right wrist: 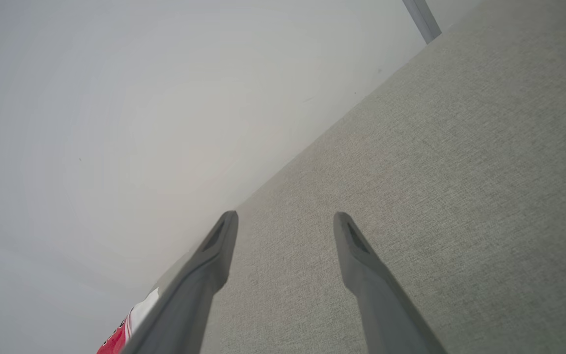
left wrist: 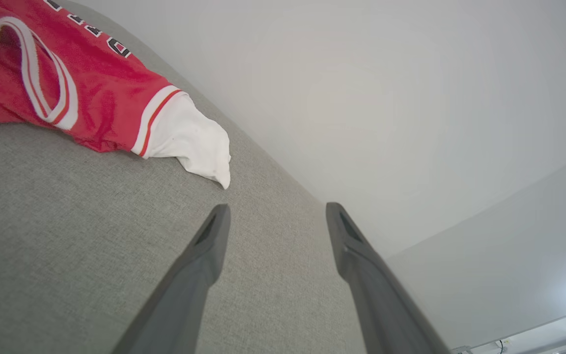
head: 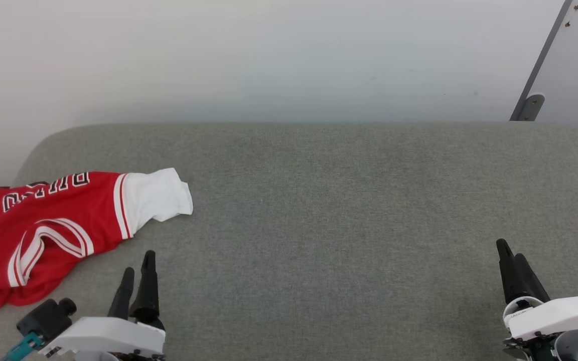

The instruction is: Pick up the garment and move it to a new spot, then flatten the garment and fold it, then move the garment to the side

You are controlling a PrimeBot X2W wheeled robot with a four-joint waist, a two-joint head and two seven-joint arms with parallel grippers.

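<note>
I see the garment (head: 43, 225) at the far left of the grey fabric surface (head: 329, 200), on my left arm's side, and the edge of the head view cuts off part of it. It is a red jersey, rumpled rather than flat. One white short sleeve (head: 156, 195) joins the red body at a band of white-and-red stripes. A loop of the same striped trim (head: 53, 240) curls across the middle of the red cloth. Black letters with white outlines (head: 43, 188) run along the far edge, and from the head camera they read upside down.

The jersey's long axis runs roughly left to right across the surface, rising slightly toward the pale wall (head: 269, 60) at its right end. The white sleeve is the leading end and points to my right, toward the middle of the surface.

My left gripper (head: 138, 263) hovers just beside the jersey's near edge without touching it. Its fingers are spread and hold nothing. My right gripper (head: 510, 250) is well apart from the jersey, over bare fabric at the lower right. Its fingers are also parted and empty.
</note>
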